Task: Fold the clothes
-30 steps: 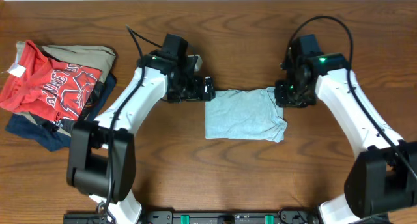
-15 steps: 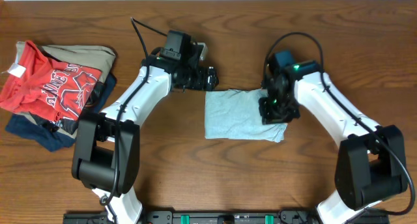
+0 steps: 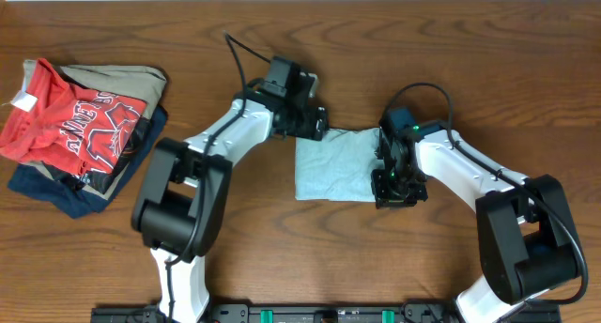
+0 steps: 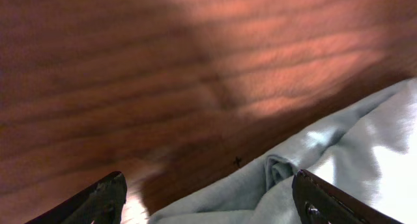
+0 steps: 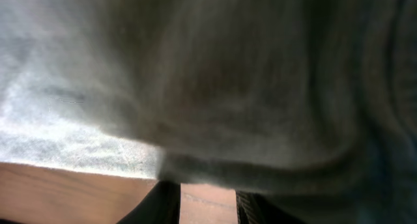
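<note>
The pale light-blue T-shirt (image 3: 336, 165) lies folded in a small rectangle at the table's middle. My left gripper (image 3: 315, 126) is at the shirt's far left corner. In the left wrist view (image 4: 208, 201) its jaws stand wide apart, with the shirt's bunched edge (image 4: 287, 178) low between them. My right gripper (image 3: 391, 186) is over the shirt's near right corner. In the right wrist view (image 5: 205, 193) the fabric (image 5: 215, 87) fills the frame and drapes over the fingertips. Its fingers (image 5: 161, 204) stand close together, and the fabric is not pinched between them.
A pile of other clothes lies at the left edge: a red shirt with white lettering (image 3: 80, 121) on top, a khaki garment (image 3: 127, 79) and a navy one (image 3: 56, 187) under it. The table is brown wood (image 3: 282, 248).
My left gripper has moved right, onto the shirt's far left corner. My right gripper has moved nearer and left over the shirt. The shirt's right edge is drawn in and it looks narrower.
</note>
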`<state>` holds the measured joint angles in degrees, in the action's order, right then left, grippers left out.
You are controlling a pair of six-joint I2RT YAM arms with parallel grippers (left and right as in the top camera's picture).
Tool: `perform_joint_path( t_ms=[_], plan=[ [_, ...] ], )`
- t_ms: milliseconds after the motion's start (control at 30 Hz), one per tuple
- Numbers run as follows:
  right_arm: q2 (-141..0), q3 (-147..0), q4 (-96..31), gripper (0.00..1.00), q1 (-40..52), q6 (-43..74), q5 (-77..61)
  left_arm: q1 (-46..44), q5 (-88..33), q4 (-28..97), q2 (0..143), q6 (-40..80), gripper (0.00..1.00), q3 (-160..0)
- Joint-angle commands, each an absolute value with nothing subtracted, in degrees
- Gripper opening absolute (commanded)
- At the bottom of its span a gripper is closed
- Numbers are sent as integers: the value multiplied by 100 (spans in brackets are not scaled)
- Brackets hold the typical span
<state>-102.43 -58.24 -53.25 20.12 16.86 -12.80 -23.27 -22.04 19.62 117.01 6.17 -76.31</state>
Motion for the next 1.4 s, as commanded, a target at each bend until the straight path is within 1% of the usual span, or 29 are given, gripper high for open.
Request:
perform_joint_path(
  t_ms=[0,100,200,267,300,400,533,567,633,733,800,933,967,1000,1033,1100,1133,1233,1267,1367],
  plan=[
    [-10298,-5789,-5231,27,2058,1846,-864,-2390,-2132,2150,11917,624,82,-7618],
    [-10298,-5789,-5175,29,2016,1953,-344,-2390,-1984,2652,11994,624,79,-7618],
    [-10298,-5789,-5006,36,1892,2102,143,-2386,-1579,3175,11992,624,79,-7618],
    [-10298,-5789,-4731,38,1758,2097,327,-2381,-1468,3575,11992,624,77,-7618],
    [-10298,-5789,-4528,38,1678,2088,395,-2381,-1470,3804,11992,626,75,-7618],
    [-10298,-5791,-3769,36,1452,1813,425,-2394,-1527,4499,11992,812,65,-7618],
    [-10298,-5791,-2635,33,1306,1509,189,-2458,-2366,5312,11992,1063,64,-7618],
    [-10298,-5793,-2373,32,1304,1396,27,-2484,-2536,5452,11992,1063,60,-7618],
    [-10298,-5817,-2067,33,1310,1251,-355,-2521,-2663,5653,11987,1066,57,-7620],
    [-10296,-5852,-2093,37,1315,1253,-631,-2504,-2633,5881,11902,1063,53,-7638],
    [-10276,-5852,-2366,38,1308,1249,-572,-2423,-2517,5937,11743,1081,53,-7660],
    [-10221,-5852,-3098,39,1225,1192,-176,-2126,-1704,5961,11212,1306,54,-7837],
    [-10217,-5852,-3275,40,1188,1192,-62,-2029,-1527,5911,11032,1321,55,-7891],
    [-10210,-5852,-3437,41,1146,1192,-3,-1944,-1424,5817,10884,1321,64,-7924],
    [-10210,-5852,-3573,43,1103,1192,19,-1848,-1428,5631,10707,1319,76,-7933],
    [-10210,-5852,-3780,45,1028,1192,16,-1706,-1518,5238,10447,1315,91,-7933],
    [-10210,-5850,-3868,46,1000,1192,16,-1662,-1682,5052,10372,1234,95,-7933],
    [-10210,-5850,-4016,47,976,1194,16,-1603,-2646,4543,10337,563,100,-7929],
    [-10210,-5850,-4053,47,976,1194,8,-1603,-2845,4434,10374,416,98,-7920],
    [-10210,-5850,-4160,49,978,1194,-5,-1608,-3291,4141,10538,102,98,-7909]
  ],
)
